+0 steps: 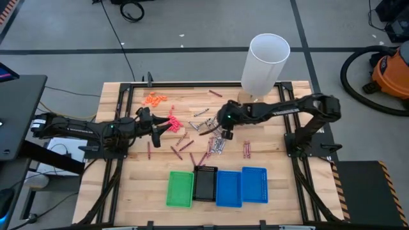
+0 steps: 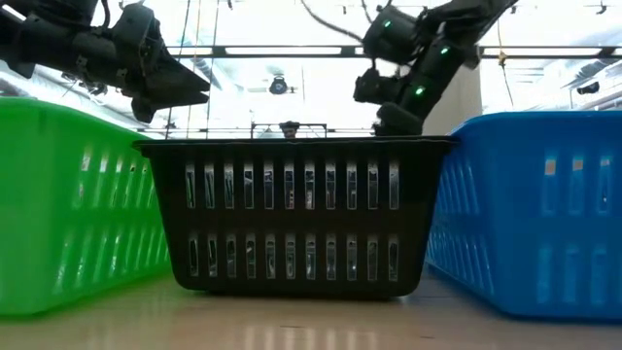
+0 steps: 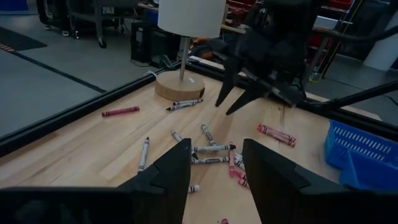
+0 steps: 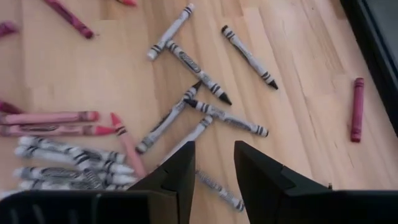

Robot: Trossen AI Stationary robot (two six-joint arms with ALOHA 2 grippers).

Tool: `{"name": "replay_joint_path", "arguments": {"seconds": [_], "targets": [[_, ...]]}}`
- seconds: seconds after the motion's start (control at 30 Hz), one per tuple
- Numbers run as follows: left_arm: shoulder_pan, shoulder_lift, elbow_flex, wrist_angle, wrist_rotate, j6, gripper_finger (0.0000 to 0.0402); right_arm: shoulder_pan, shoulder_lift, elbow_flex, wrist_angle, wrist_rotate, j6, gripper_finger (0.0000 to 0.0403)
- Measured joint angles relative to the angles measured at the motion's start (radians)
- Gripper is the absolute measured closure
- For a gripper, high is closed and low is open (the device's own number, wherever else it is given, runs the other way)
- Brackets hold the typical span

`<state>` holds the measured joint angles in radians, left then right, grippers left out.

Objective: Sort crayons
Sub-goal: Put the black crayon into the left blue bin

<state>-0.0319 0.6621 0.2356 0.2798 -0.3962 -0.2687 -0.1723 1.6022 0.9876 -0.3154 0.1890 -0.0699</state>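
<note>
Crayons lie scattered flat on the wooden table: grey ones in a bunch (image 1: 217,145) and loose (image 4: 211,115), red ones (image 1: 246,149), maroon ones (image 1: 149,150). My right gripper (image 1: 221,120) hovers open and empty above the loose grey crayons, its fingers (image 4: 214,162) pointing down at them. It also shows in the left wrist view (image 3: 236,102). My left gripper (image 1: 158,128) is open and empty (image 3: 214,165) left of the crayons, above the table, pointing toward the right gripper.
A green tray (image 1: 180,189), a black tray (image 1: 206,184) and two blue trays (image 1: 229,189) (image 1: 254,185) stand in a row at the near edge. A white cylinder on a round base (image 1: 265,64) stands at the far edge. Orange bits (image 1: 155,99) and pink-red bits (image 1: 172,122) lie far left.
</note>
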Motion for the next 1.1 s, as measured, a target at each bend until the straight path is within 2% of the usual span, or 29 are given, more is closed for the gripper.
{"name": "replay_joint_path", "arguments": {"seconds": [0.4,0.53,0.73,0.97,1.1], "targets": [[0.0,0.0,0.0,-0.008,0.022,0.028,0.0244,-0.085,0.167,0.107,-0.195,-0.072,-0.158,0.0247],[0.002,0.0,0.0,-0.009,0.022,0.029,0.0244,-0.124,0.196,0.106,-0.2,-0.135,-0.216,0.0249],[0.002,0.0,0.0,-0.015,0.021,0.029,0.0244,-0.138,0.226,0.106,-0.195,-0.172,-0.302,0.025],[0.002,0.0,0.0,-0.015,0.021,0.028,0.0244,-0.164,0.281,0.112,-0.209,-0.224,-0.306,0.0254],[0.002,0.0,0.0,-0.017,0.021,0.028,0.0244,-0.172,0.278,0.113,-0.237,-0.237,-0.276,0.0277]]}}
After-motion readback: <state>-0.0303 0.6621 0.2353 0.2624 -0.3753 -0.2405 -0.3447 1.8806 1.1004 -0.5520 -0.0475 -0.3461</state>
